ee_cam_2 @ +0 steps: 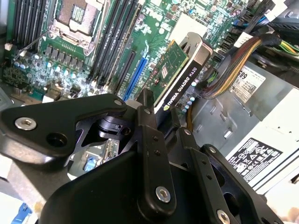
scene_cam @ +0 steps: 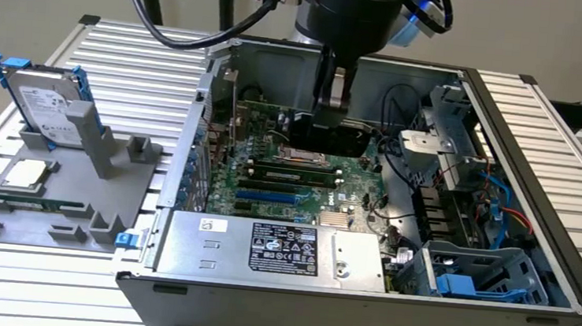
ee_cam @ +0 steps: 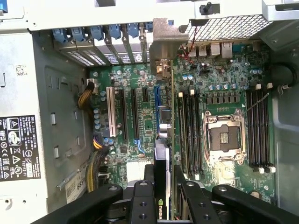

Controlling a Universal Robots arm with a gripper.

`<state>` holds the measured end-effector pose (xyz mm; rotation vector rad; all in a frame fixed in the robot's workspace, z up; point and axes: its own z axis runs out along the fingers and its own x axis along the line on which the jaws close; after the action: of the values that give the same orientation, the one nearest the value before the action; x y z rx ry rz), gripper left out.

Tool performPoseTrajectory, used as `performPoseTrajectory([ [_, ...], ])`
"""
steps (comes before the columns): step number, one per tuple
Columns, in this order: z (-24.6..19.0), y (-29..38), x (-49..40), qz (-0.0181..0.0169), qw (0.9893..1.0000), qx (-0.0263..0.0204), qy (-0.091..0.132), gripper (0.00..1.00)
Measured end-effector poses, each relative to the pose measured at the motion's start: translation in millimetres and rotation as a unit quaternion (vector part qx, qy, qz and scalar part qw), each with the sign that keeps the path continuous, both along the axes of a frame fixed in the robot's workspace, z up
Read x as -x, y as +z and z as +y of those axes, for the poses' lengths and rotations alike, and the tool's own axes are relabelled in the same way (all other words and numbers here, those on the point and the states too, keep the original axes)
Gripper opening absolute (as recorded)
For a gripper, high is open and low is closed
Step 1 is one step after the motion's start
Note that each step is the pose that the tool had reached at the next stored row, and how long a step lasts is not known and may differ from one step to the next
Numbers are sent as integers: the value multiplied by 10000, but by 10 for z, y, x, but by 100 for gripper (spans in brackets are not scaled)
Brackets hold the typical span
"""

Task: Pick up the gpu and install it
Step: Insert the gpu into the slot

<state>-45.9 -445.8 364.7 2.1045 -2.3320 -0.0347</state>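
My gripper (scene_cam: 329,113) reaches down into the open computer case (scene_cam: 541,193) and is shut on the gpu (scene_cam: 327,137). The gpu is a green card with a black cooler. It stands on edge, above the green motherboard (scene_cam: 269,169). In the second wrist view the gpu (ee_cam_2: 180,74) sticks out past my gripper (ee_cam_2: 161,114), over the board near a blue slot (ee_cam_2: 135,74). In the first wrist view the gpu (ee_cam: 161,156) shows edge-on between the black fingers (ee_cam: 145,186). Its silver bracket (ee_cam: 163,46) is by the case's rear slot openings, next to the blue slot (ee_cam: 156,100).
A silver power supply (scene_cam: 262,247) lies along the near side of the case. A drive cage (scene_cam: 470,281) and cables (scene_cam: 499,197) are on the exterior view's right. On its left, a grey fixture (scene_cam: 56,198) holds a hard drive in a blue frame (scene_cam: 48,106) and a processor (scene_cam: 24,174).
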Motion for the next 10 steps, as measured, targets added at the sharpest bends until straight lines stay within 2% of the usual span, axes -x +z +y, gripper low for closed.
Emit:
performPoseTrajectory([
  [10, 0, -31, 0, -1, 10000, 6, 0, 0],
])
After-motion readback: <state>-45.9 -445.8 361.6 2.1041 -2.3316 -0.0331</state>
